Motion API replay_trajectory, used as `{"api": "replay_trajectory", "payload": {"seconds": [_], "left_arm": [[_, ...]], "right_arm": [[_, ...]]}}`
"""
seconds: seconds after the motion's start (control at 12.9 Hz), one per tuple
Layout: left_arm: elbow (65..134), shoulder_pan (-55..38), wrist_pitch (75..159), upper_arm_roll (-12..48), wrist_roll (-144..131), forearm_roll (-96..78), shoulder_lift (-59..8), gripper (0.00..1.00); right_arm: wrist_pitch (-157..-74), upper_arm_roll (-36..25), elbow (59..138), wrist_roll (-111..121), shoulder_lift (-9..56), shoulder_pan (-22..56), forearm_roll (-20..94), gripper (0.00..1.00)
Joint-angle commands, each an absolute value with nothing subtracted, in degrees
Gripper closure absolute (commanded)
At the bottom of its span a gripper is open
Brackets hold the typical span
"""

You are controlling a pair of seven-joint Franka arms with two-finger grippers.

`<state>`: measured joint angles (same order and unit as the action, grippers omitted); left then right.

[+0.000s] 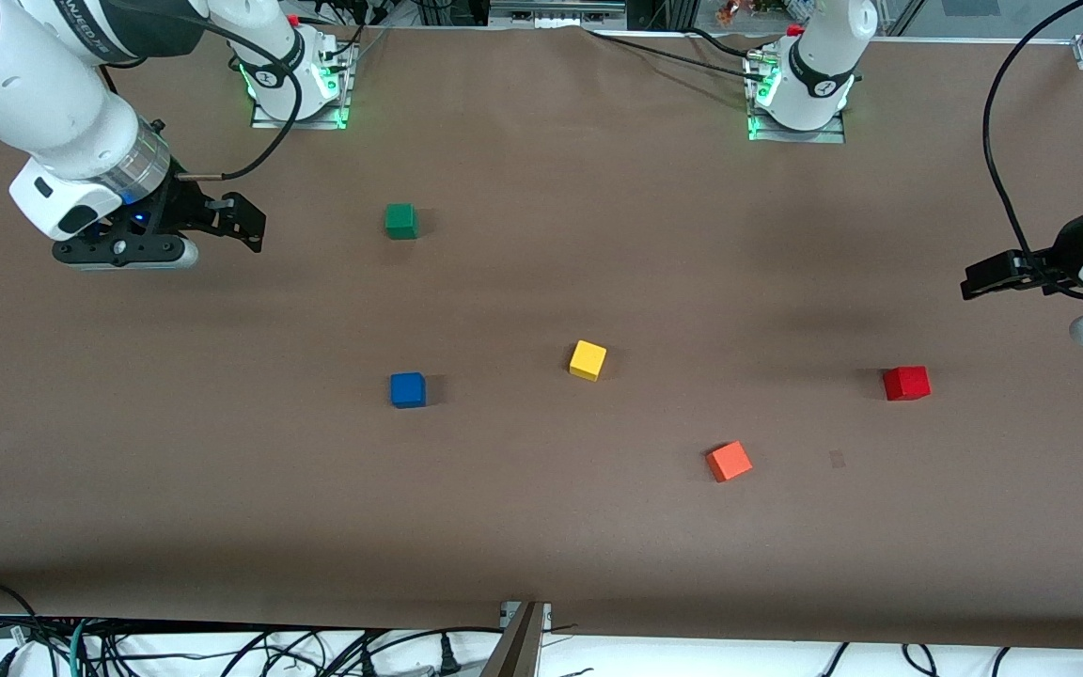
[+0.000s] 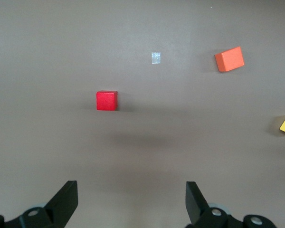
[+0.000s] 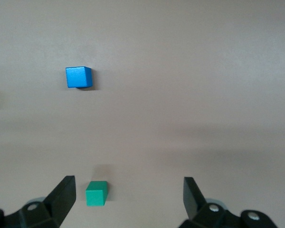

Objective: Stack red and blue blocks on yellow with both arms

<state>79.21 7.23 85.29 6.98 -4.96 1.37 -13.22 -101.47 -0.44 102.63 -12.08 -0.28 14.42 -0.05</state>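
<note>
Left gripper (image 1: 974, 282): up in the air over the brown table (image 1: 541, 527) at the left arm's end. Its fingers (image 2: 66, 199) are spread wide and hold nothing.
Right gripper (image 1: 245, 224): up in the air over the right arm's end of the table. Its fingers (image 3: 64, 197) are spread wide too, with nothing between them.
Red block (image 1: 906, 383): flat on the table, toward the left arm's end.
Blue block (image 1: 408, 389): on the table, toward the right arm's end.
Yellow block (image 1: 588, 360): near the middle, between the blue and red blocks, touching neither.
Orange block (image 1: 729, 461): nearer the front camera than the yellow block.
Green block (image 1: 400, 221): farther from the front camera than the blue block.
</note>
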Motion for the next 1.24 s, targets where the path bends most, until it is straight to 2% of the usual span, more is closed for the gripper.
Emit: {"api": "replay_trajectory", "payload": {"seconds": [0.0, 1.16], "left_arm": [[78.40, 7.38, 85.17, 6.86, -3.78, -0.18, -13.53, 0.00], [78.22, 7.38, 85.17, 6.86, -3.78, -0.18, -14.67, 0.00]], "right_arm": [[-101.86, -2.71, 101.08, -4.18, 1.05, 13.36, 0.61, 0.00], [-101.51, -3.43, 100.29, -1.32, 2.28, 12.75, 0.44, 0.00]]}}
